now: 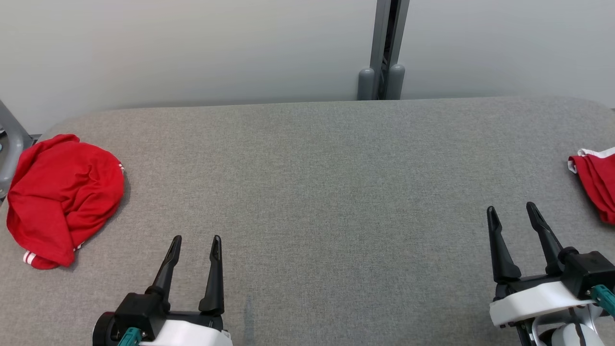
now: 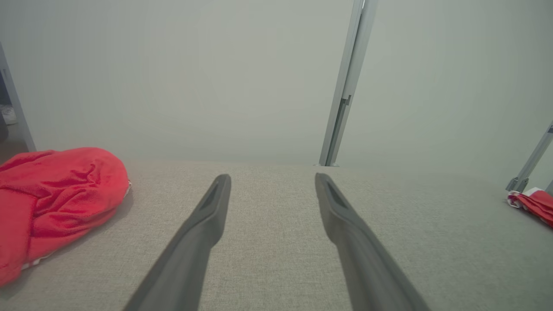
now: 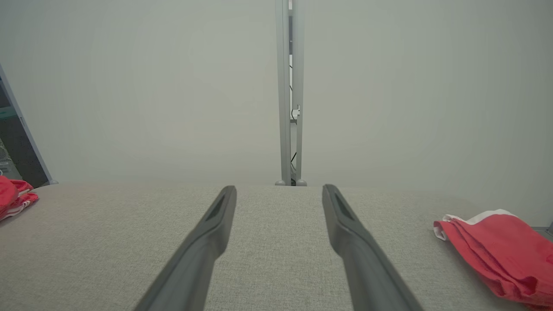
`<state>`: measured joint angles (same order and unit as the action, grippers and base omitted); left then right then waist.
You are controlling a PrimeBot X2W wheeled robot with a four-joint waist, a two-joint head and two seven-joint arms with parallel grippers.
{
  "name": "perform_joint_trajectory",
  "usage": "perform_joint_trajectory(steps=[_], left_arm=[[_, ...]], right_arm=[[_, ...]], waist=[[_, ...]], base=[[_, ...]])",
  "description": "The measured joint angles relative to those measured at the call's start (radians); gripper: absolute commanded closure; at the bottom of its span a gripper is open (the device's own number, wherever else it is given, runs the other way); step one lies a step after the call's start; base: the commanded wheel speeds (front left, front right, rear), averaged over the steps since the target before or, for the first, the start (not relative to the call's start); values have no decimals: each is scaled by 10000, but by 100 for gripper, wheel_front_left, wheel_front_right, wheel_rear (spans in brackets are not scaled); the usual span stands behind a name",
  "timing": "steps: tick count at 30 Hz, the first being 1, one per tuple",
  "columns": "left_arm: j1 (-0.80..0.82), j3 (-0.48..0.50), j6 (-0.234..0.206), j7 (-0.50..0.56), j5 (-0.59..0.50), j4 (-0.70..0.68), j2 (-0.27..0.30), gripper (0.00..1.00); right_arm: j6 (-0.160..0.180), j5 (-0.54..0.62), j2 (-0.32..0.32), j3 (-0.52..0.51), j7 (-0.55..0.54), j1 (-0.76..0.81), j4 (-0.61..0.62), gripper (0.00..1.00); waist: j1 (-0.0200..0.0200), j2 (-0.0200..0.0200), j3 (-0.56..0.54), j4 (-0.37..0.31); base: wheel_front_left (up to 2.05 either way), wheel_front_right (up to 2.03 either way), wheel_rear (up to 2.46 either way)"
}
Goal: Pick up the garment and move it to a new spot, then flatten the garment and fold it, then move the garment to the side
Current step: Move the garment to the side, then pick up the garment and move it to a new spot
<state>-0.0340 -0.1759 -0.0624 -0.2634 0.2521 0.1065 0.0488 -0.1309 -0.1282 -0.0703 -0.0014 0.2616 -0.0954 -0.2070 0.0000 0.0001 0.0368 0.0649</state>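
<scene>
Leftmost, a crumpled red garment (image 1: 62,197) lies at the left edge of the grey counter (image 1: 336,168). Near the front edge, the left gripper (image 1: 197,239) and then the right gripper (image 1: 510,206) hover wide open, holding nothing. A second red garment (image 1: 598,182) with white trim lies at the right edge.

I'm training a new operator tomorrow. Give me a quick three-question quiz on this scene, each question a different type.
1. Fill in: the left tool and the right tool both stand ____, holding nothing.
2. True or false: the crumpled red garment lies on the grey table, touching neither tool.
3. Which tool is nearer the other red garment, at the table's right edge? A) left B) right C) equally near
Key: 1 open; 2 true; 3 B
</scene>
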Motion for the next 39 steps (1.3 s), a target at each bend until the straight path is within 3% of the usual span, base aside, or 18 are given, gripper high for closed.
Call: perform_joint_trajectory(steps=[39], left_arm=[[7,-274,13,0,-46,125,0,0]], right_arm=[[0,25,40,171,0,22,-44,0]], waist=[[0,0,93,-2]], base=[[0,0,0]])
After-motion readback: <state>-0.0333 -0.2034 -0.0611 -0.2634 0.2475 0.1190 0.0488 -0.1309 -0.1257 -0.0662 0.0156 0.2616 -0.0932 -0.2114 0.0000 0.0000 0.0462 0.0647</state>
